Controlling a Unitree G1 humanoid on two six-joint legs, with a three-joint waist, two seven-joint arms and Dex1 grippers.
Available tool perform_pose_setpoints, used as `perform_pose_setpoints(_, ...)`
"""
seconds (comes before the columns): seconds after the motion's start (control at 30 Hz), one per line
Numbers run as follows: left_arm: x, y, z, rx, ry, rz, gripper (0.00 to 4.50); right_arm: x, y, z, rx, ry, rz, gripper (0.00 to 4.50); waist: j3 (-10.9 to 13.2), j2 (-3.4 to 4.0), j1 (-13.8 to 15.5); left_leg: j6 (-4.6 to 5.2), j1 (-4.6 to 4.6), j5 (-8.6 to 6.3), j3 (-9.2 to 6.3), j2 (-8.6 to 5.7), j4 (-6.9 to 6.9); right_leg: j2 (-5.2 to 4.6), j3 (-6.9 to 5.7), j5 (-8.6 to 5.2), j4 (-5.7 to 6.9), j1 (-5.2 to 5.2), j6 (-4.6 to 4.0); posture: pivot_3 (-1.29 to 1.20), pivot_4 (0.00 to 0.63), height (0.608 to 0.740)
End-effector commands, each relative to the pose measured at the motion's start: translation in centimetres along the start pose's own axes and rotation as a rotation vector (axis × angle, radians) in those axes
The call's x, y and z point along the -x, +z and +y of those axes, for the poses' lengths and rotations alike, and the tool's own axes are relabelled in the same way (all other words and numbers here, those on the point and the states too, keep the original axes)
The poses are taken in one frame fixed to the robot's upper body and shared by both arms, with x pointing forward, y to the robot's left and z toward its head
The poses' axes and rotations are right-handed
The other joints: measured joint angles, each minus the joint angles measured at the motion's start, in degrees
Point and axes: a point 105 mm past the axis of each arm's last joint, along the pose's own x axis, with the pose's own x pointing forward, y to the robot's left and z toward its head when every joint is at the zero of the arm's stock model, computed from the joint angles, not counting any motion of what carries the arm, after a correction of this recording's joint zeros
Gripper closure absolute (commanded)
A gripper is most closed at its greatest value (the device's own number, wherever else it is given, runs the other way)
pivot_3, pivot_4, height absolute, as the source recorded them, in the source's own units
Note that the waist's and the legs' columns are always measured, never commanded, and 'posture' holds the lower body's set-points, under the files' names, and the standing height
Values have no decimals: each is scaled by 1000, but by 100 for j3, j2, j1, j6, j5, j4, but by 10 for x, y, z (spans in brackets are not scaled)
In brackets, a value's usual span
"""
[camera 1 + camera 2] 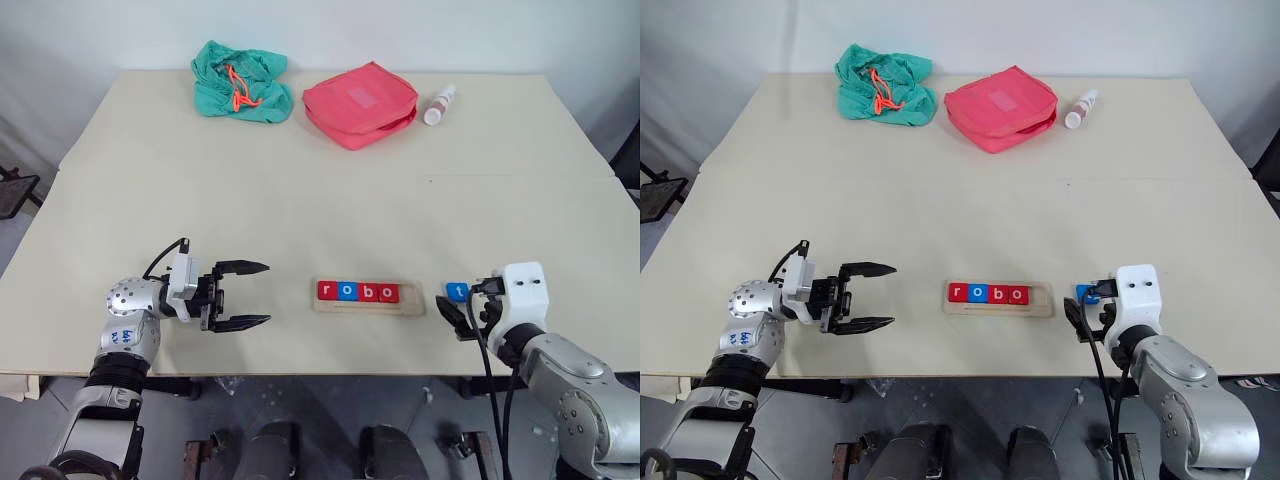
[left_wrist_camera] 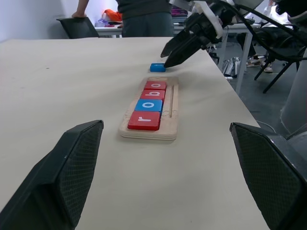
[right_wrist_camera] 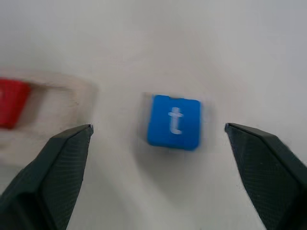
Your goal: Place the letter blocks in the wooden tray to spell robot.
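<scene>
The wooden tray [image 1: 411, 299] lies near the table's front edge, holding four letter blocks that read r [image 1: 326, 291], o [image 1: 347, 291], b [image 1: 368, 292], o [image 1: 389, 293]. Its right end is bare. A blue t block [image 1: 457, 291] lies flat on the table just right of the tray. My right gripper [image 1: 458, 316] is open on the near side of the t block; in the right wrist view the block [image 3: 173, 121] sits between the spread fingers, untouched. To the tray's left, my left gripper [image 1: 268, 293] is open and empty, pointing toward it.
At the table's far side lie a green cloth bag [image 1: 240, 82], a red pouch [image 1: 360, 103] and a small white bottle [image 1: 439, 104]. The table's front edge runs just under both grippers. A person [image 2: 144, 17] stands beyond the table in the left wrist view.
</scene>
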Motion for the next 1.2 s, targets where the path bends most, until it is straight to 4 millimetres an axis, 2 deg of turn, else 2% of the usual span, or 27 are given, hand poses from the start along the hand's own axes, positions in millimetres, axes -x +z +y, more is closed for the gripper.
perform_pose_setpoints(0.03, 3, 4, -12, -30, -104, -10, 0, 7, 14, 9, 121, 123, -38, 38, 0, 0, 7, 0, 0, 0, -2, 1, 2, 0, -1, 0, 1, 2, 0, 0, 150, 740)
perform_pose_setpoints(0.23, 1, 0, -17, -31, -102, -19, 0, 9, 13, 11, 530, 467, 127, 38, 0, -1, 6, 2, 3, -1, 3, 2, 4, 2, -6, 0, -34, 21, 0, 0, 150, 740)
perform_pose_setpoints(0.4, 0, 0, -22, -40, -93, -33, 0, -2, 15, -8, 725, 594, 201, 38, 0, -2, 1, 2, 2, -1, 13, 5, 4, 1, -10, 0, -66, 29, 0, 0, 150, 740)
perform_pose_setpoints(0.63, 7, 0, -34, -44, -48, -28, 0, -29, 17, -36, 877, 656, 277, 38, 0, -1, -9, 3, 0, -1, 13, 8, 8, 0, -16, 0, -73, 33, 0, 0, 150, 740)
perform_pose_setpoints(0.77, 11, 0, -41, -39, -27, -20, 0, -40, 16, -40, 892, 686, 288, 38, 0, -1, -8, 2, 0, -1, 10, 15, 6, 2, -22, 0, -73, 33, 0, 0, 150, 740)
perform_pose_setpoints(0.97, 10, 2, -44, -39, -13, -21, 0, -44, 9, -46, 905, 716, 342, 38, -3, -5, 3, 2, 0, -1, 4, 15, 28, 2, -26, 0, -73, 46, 0, 0, 150, 740)
perform_pose_setpoints(1.07, 9, 2, -44, -38, -11, -22, 0, -45, 4, -52, 892, 704, 378, 583, -6, -10, 10, 2, 0, -1, 0, 15, 30, 3, -27, 0, -73, 50, 0, 0, 150, 740)
perform_pose_setpoints(1.2, 8, 1, -42, -39, -11, -25, 0, -45, 6, -54, 872, 702, 393, 1765, -16, -27, 9, 2, 1, -1, 0, 16, 33, 3, -28, 0, -73, 54, 0, 0, 150, 740)
